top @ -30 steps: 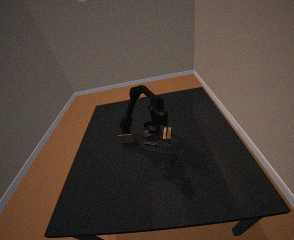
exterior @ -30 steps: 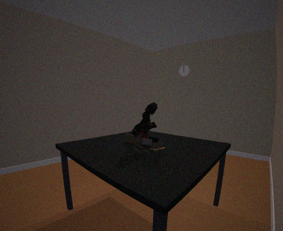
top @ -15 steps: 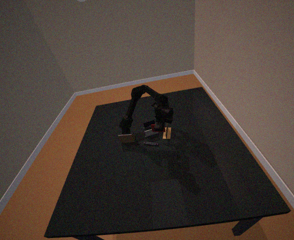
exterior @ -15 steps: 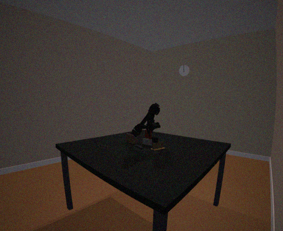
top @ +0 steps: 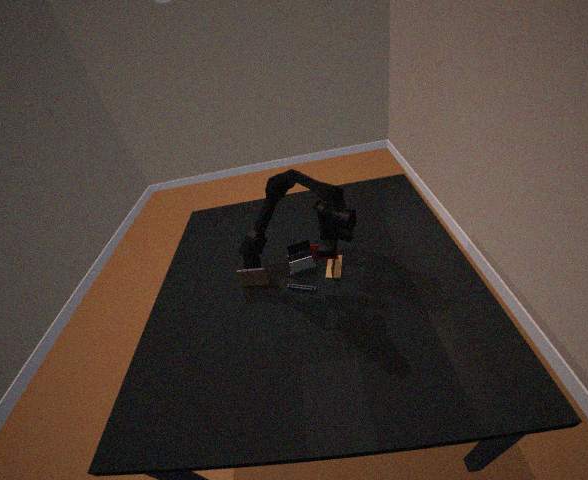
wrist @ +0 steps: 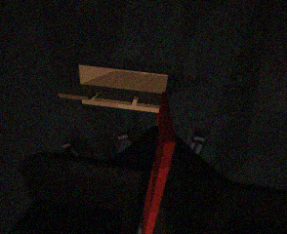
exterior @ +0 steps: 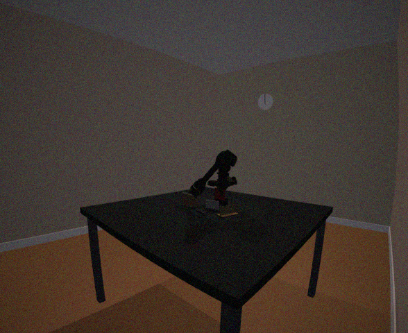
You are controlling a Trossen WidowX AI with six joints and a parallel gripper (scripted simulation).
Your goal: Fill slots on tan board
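Red board [top: 315, 251] [exterior: 218, 193] [wrist: 160, 177] apparently outside holder [top: 301, 287]

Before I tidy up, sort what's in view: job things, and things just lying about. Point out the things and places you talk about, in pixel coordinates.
For the job:
- gripper [top: 328, 253] [exterior: 223, 203]
- red board [top: 315, 251] [wrist: 164, 158]
- tan board [top: 334, 266] [exterior: 227, 215] [wrist: 124, 79]

Apparently not:
- wall clock [exterior: 265, 101]

Unsure: gray-and-black item [top: 301, 264] [exterior: 211, 205].

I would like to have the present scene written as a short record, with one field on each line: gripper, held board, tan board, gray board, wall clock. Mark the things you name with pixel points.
gripper: closed on the red board [top: 329, 253] [exterior: 223, 201]
held board: red board [top: 316, 251] [exterior: 220, 194] [wrist: 164, 161], upright
tan board: tan board [top: 337, 266] [wrist: 121, 103], standing, slots in its top edge
gray board: gray board [top: 302, 265] [exterior: 211, 205], beside the tan board, not gripped
wall clock: round clock [exterior: 265, 101], on the wall
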